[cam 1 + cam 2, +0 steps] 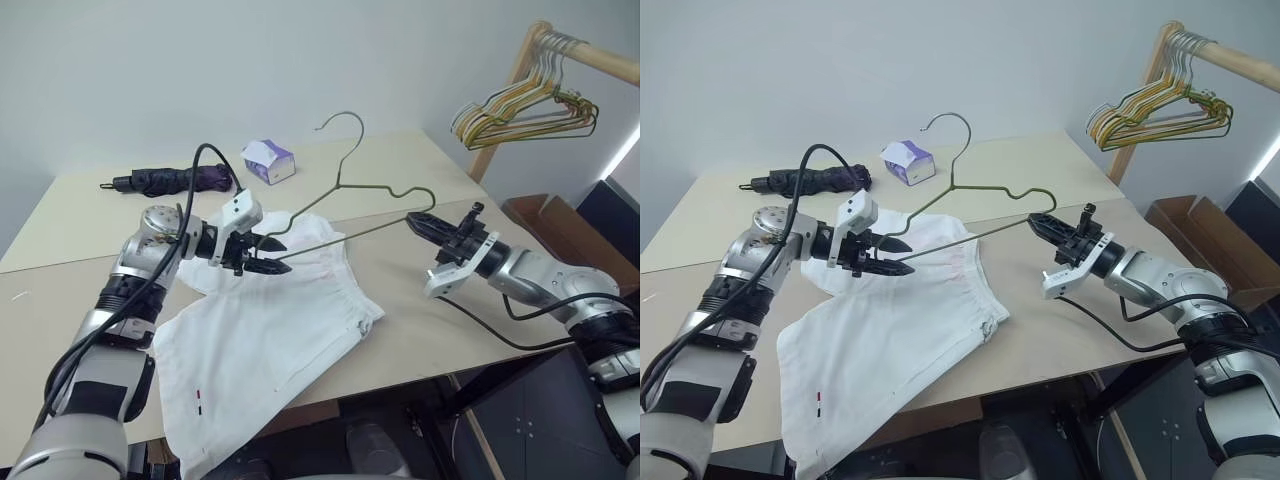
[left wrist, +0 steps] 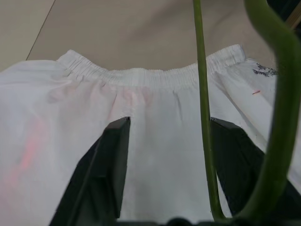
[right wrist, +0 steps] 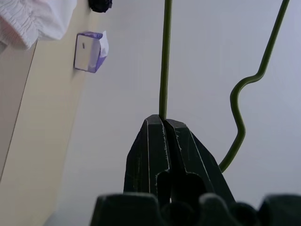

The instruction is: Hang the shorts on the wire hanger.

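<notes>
Your wire hanger (image 1: pixel 350 195) spans between both grippers, hook up; right gripper (image 1: pixel 418 222) fingers clamp its end, left gripper (image 1: pixel 268 255) fingers stand parted around its other end.

Arms: shiny silver-grey metal tubes with black bands at the joints.
Left gripper (image 1: pixel 268 256): two black pointed fingers — a white block sits behind them.
Right gripper (image 1: pixel 418 222): two black pointed fingers with a ridged look, and a white block under the wrist.
Cables: thick black cords — one loops high over the left arm, one hangs under the right arm.
</notes>
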Available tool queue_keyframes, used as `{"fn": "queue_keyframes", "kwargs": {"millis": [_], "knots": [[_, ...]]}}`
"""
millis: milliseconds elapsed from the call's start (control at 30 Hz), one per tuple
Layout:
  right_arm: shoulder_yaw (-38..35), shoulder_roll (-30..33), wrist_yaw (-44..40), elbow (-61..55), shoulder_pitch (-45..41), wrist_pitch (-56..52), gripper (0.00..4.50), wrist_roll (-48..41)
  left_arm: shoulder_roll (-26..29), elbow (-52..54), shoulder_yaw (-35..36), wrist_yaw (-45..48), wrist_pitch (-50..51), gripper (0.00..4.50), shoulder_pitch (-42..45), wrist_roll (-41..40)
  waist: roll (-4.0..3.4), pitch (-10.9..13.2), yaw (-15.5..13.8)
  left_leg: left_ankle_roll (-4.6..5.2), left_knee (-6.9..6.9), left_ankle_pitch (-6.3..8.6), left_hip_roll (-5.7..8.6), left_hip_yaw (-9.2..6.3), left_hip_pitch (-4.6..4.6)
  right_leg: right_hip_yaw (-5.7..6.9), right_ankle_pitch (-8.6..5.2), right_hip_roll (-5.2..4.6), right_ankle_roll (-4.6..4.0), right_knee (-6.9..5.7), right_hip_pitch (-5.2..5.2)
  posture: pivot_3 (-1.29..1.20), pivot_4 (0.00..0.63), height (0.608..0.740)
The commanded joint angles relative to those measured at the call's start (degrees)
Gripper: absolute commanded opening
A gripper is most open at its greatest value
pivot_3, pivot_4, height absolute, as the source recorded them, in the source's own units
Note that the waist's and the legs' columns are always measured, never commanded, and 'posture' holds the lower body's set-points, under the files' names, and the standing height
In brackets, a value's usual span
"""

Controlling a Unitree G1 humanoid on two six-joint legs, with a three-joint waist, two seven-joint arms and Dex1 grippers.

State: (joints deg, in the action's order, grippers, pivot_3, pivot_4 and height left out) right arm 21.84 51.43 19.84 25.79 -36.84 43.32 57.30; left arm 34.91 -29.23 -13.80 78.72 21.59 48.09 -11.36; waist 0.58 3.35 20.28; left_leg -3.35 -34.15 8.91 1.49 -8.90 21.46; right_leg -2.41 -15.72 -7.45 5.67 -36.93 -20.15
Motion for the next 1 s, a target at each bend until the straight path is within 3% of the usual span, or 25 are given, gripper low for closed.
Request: {"fn": "queue_keyframes", "kwargs": {"millis": [33,167,367,533,600,700,833,933,1000], "knots": [[-1.6,-0.02,-0.09,-1.86,-1.16,0.31,0.0,-1.53,-0.06,0.21,1.1,0.58,-0.61,1.33,1.76,0.19,0.0,0.0,0.07,0.0,0.0,0.0,0.0,0.0,0.0,0.0,0.0,0.0,0.0,0.0,0.0,-0.28,0.0,0.74],[-1.77,-0.27,-0.31,-1.67,-1.47,0.26,0.0,-1.81,-0.04,0.34,1.34,0.95,-0.59,0.06,1.63,0.4,0.0,0.0,0.62,0.0,0.0,0.0,0.0,0.0,0.0,0.0,0.0,0.0,0.0,0.0,0.0,-0.28,0.0,0.74],[-1.84,0.12,-2.13,-2.05,-1.21,2.12,0.0,-3.58,0.82,1.41,2.03,1.85,-0.06,0.06,1.09,-0.05,0.0,0.0,1.29,0.0,0.0,0.0,0.0,0.0,-0.01,0.0,0.0,0.0,0.01,-0.01,0.0,-0.28,0.0,0.74],[-1.7,1.56,-10.55,-4.88,0.5,8.17,1.35,-12.35,2.83,0.55,2.4,0.98,-2.45,0.0,0.42,1.6,0.01,0.0,1.41,0.0,0.0,0.0,-0.01,0.0,-0.02,0.0,0.01,0.0,0.01,-0.01,0.01,-0.28,0.0,0.74],[-1.79,2.13,-14.72,-6.28,1.38,10.12,2.1,-16.84,3.79,0.16,2.44,0.83,-3.8,0.0,0.28,2.35,0.02,0.01,1.4,0.0,0.0,0.0,-0.01,-0.01,-0.01,0.01,0.01,0.0,0.02,-0.01,0.01,-0.27,0.0,0.74],[-0.68,3.94,-29.61,-11.58,4.71,6.94,3.18,-34.99,5.36,-0.45,1.66,0.01,-8.72,0.0,0.27,5.03,0.06,0.03,1.25,0.0,-0.03,0.0,0.0,0.0,0.0,0.01,0.02,-0.01,0.04,0.02,0.05,-0.26,0.0,0.74],[-2.57,7.63,-54.22,-27.06,9.82,-17.62,4.46,-69.39,8.25,-0.47,-0.3,1.39,-21.79,0.0,-1.49,9.52,0.14,0.07,1.0,0.0,-0.06,0.0,-0.03,0.01,0.0,0.02,0.04,-0.01,0.08,0.04,0.09,-0.25,0.0,0.74],[-5.42,10.81,-68.42,-32.26,7.21,-37.83,4.46,-85.53,9.11,0.77,0.09,4.87,-24.01,0.0,-2.23,8.44,0.14,0.07,0.57,0.0,-0.14,0.0,-0.03,0.0,0.06,0.02,0.09,-0.01,0.16,0.04,0.09,-0.25,0.0,0.74],[-5.95,11.85,-73.17,-33.5,4.78,-46.04,4.46,-87.23,9.28,1.57,0.19,6.13,-24.63,0.0,-2.49,8.14,0.13,0.07,0.26,-0.01,-0.17,0.01,-0.04,-0.01,0.06,0.03,0.1,-0.01,0.18,0.03,0.08,-0.25,0.0,0.74]]}}
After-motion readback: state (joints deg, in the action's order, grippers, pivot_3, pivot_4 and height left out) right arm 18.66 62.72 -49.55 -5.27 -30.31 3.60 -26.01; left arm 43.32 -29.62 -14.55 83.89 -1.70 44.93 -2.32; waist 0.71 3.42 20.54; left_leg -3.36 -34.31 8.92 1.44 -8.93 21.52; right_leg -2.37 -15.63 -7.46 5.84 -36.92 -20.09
